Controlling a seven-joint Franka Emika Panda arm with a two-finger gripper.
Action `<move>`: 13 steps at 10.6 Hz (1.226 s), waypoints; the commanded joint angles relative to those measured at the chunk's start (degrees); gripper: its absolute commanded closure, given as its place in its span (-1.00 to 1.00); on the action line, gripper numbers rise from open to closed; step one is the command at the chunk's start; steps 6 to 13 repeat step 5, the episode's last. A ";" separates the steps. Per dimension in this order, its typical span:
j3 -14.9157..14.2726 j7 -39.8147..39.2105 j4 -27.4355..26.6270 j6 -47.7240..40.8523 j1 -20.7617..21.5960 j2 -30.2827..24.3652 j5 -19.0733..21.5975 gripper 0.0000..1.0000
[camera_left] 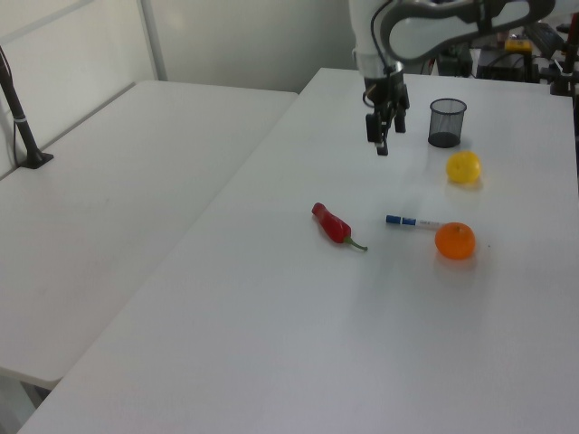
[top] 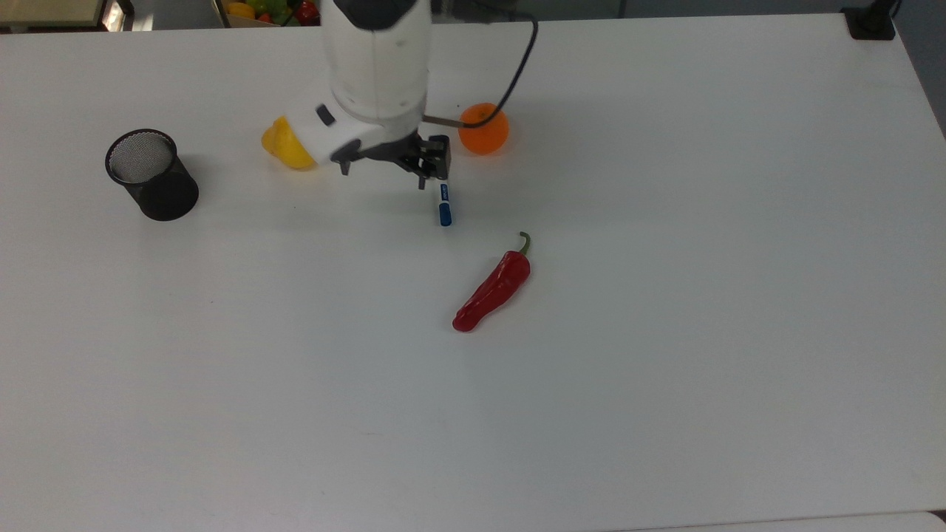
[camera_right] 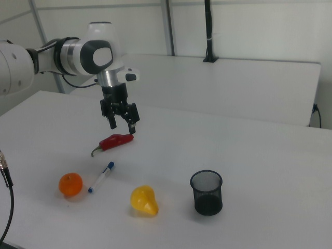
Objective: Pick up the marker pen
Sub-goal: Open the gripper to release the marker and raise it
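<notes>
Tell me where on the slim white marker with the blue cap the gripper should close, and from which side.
Grip the slim white marker with the blue cap mid-barrel, coming straight down from above. It lies flat on the white table, apart from the orange fruit and the red chilli pepper, so both long sides are free. Turn the open gripper so its fingers straddle the barrel crosswise.

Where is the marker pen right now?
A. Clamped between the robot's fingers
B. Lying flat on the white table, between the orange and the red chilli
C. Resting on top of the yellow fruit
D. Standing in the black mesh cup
B: the marker pen lies flat on the table between the orange and the red chilli, while the gripper hangs open and empty well above it.
</notes>
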 commanded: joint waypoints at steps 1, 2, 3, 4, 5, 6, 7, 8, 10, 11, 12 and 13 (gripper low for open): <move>-0.24 2.07 -2.03 -0.86 0.21 -3.07 0.34 -1.00; -0.25 3.73 -1.94 -0.87 0.21 -3.07 0.34 -1.00; -0.25 4.96 -1.85 -0.78 0.21 -3.07 0.25 -1.00; -0.25 5.84 -1.85 -0.78 0.21 -3.07 0.34 -1.00; -0.25 6.98 -1.85 -0.78 0.30 -3.07 0.34 -1.00; -0.25 6.98 -1.85 -0.78 0.30 -3.07 0.34 -1.00; -0.25 6.98 -1.85 -0.78 0.30 -3.07 0.34 -1.00; -0.25 6.98 -1.85 -0.78 0.30 -3.07 0.34 -1.00; -0.25 6.98 -1.85 -0.78 0.30 -3.07 0.34 -1.00; -0.25 6.98 -1.85 -0.78 0.30 -3.07 0.34 -1.00; -0.25 6.98 -1.85 -0.78 0.30 -3.07 0.34 -1.00; -0.25 6.98 -1.85 -0.78 0.30 -3.07 0.34 -1.00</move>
